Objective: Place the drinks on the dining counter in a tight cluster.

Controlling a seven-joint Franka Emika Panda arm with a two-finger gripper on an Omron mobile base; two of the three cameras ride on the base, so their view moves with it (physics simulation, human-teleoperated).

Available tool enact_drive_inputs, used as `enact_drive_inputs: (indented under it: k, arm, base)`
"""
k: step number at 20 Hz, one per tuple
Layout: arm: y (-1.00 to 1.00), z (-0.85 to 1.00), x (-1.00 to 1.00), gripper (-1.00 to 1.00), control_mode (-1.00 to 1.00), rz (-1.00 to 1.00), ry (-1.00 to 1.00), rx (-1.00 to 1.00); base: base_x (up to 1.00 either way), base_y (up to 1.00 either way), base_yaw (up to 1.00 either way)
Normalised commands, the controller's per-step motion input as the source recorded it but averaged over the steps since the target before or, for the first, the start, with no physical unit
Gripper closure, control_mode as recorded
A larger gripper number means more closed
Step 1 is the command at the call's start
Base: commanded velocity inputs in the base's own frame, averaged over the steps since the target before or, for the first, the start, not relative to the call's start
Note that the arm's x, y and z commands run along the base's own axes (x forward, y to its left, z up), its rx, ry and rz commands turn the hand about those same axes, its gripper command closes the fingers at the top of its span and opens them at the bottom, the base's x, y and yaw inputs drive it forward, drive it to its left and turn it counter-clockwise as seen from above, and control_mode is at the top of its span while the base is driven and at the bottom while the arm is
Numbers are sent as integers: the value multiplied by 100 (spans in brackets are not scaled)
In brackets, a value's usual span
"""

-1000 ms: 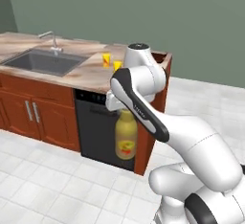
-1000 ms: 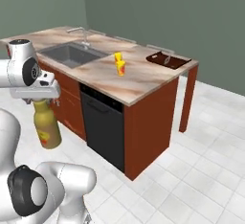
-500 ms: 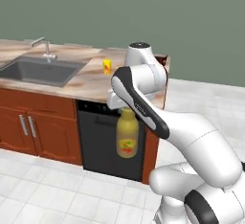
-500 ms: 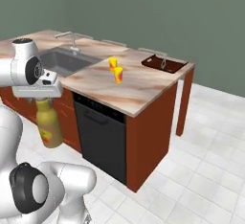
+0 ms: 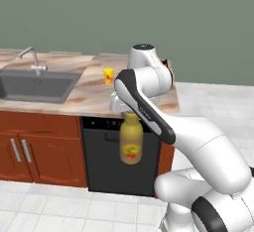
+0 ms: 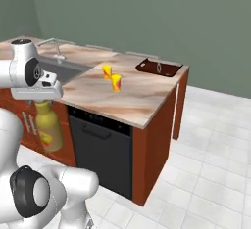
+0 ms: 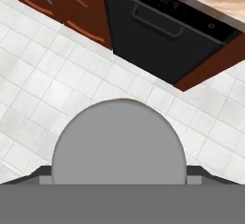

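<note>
A fat olive-yellow drink bottle with a grey cap hangs in the air in front of the black dishwasher, below the edge of the dining counter. My gripper is shut on its neck from above. From the right base view the bottle hangs under the gripper, in front of the cabinets. In the hand view the round grey cap sits between the fingers and hides the bottle's body.
The counter holds a dark sink with a silver tap, two yellow cups and a dark tray at its far end. The dishwasher and red-brown cabinets stand below. White tiled floor spreads to the right.
The whole picture has shifted, so the base has driven along the counter. The bottle stays in the gripper at the same height.
</note>
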Motion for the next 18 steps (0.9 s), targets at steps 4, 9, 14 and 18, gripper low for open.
enact_drive_inputs:
  k: [4,9,14,18]
  arm:
    - [0,0,0,100,100,0,0,0]
    - [0,0,0,100,100,0,0,0]
    - [0,0,0,100,100,0,0,0]
    - [0,0,0,100,100,0,0,0]
  base:
    - [41,51,-37]
    - [36,53,-36]
    - [46,56,-22]
    - [55,54,-16]
